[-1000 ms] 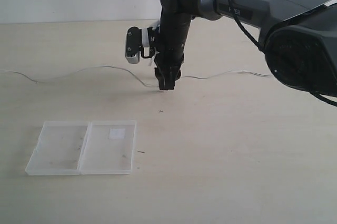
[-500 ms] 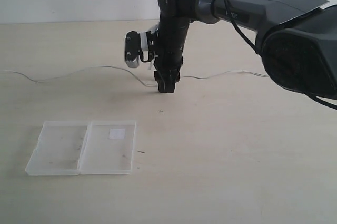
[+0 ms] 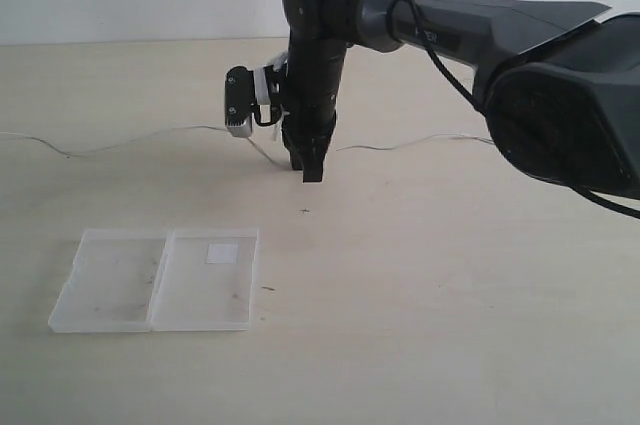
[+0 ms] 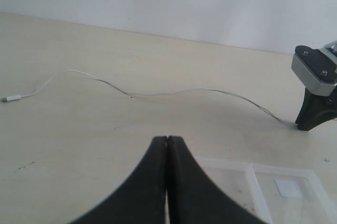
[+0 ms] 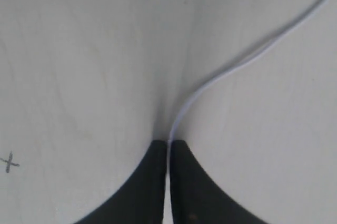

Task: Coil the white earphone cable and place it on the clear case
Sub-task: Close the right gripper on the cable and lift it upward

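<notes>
At table centre in the exterior view, your right gripper [image 3: 311, 173] points tip-down with its jaws pressed together on the white earphone cable [image 3: 400, 142]. The right wrist view shows the wire running straight into the seam between the tips, so count this as a pinch on the wire at mid-length. From that pinch the cable trails flat on the table [image 3: 450, 305] toward 9 o'clock and toward 3 o'clock, with both tails long and loose. Your left gripper [image 4: 167, 138] hangs with its jaws pressed together on nothing, and the plug [image 4: 11, 98] shows at the wire's far end in its view. Judged step: the first gather of the coil. Lift only a little and slowly, because a wire this thin may slide out of the seam. Draw the pinch toward the case and let the tails follow without snagging. You will probably need the left gripper spread and brought in to take a loop, since one pinch alone will not make a coil. The clear case [image 3: 120, 280] sits at 8 o'clock from the right gripper, well apart from the cable. It lies opened flat with both halves up and a white sticker [image 3: 222, 253] on the half nearer the gripper. Neither half holds anything but a few dark specks.
</notes>
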`<state>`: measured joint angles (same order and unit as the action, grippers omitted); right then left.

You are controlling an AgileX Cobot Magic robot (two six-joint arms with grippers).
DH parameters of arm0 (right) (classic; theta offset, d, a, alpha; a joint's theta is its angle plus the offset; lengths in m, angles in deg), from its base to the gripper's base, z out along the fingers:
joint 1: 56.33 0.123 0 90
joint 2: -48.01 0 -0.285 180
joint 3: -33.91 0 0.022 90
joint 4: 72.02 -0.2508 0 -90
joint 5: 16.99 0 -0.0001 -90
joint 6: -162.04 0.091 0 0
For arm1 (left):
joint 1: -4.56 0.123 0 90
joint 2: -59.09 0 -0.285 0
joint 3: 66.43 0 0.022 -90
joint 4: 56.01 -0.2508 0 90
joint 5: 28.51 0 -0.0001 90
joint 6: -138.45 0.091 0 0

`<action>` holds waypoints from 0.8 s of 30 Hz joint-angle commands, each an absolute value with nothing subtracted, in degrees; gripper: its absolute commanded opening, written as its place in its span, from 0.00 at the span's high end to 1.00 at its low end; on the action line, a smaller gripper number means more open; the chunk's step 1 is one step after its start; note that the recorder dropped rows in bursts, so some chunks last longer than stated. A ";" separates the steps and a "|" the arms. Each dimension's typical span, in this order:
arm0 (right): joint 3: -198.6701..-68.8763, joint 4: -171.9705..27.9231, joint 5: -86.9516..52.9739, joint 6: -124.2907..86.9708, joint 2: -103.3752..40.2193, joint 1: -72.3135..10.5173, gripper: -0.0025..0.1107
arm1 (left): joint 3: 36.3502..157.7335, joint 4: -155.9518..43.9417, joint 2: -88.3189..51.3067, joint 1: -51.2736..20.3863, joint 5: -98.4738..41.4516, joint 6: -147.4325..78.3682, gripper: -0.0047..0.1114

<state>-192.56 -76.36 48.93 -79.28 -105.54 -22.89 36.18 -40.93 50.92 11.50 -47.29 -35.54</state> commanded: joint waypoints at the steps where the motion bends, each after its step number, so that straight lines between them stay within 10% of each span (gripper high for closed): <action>1: -192.55 -74.68 48.36 -79.24 -107.72 -22.68 0.98 | 36.35 -40.44 51.31 11.62 -46.59 -35.86 0.96; 24: -187.54 -82.45 43.10 -46.21 -88.64 -22.33 0.98 | 36.35 -40.44 51.31 11.62 -46.59 -35.86 0.96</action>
<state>-190.00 -81.49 47.87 -51.24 -90.76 -22.42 36.18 -40.93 50.92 11.50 -47.29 -35.54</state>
